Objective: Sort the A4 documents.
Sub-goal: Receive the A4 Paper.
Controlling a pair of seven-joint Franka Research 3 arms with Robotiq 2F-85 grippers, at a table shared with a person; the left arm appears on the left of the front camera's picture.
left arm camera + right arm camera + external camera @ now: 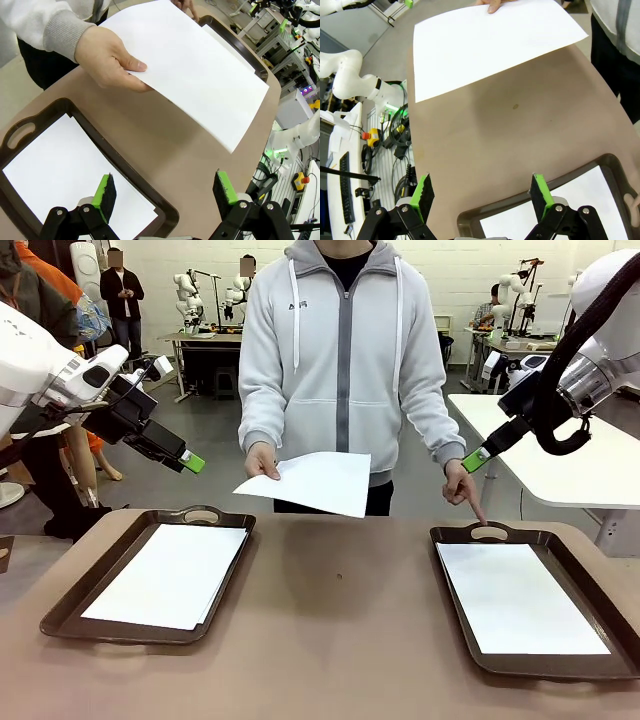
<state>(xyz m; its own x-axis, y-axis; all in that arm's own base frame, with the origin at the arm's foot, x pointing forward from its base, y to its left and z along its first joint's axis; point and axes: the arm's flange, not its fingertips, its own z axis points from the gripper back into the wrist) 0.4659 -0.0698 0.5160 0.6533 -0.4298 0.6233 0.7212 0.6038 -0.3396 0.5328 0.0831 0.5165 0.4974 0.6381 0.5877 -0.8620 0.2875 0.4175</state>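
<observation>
The person holds 1 A4 sheet [315, 483] out over the far edge of the table [330, 610], pinched partway along one edge by one hand [262, 460], while the other hand [462, 483] points a finger at the handle of the right tray [455, 536]. The 2 trays each already hold white sheets; the left tray [120, 540] carries its own stack [170, 575]. The left gripper [190, 462] and right gripper [478, 458] both hover with jaws wide apart, gripping nothing. To do this well, I judge the right gripper should approach the sheet's free edge flat, clamp near the margin, and lay it squarely in the pointed-at tray.
</observation>
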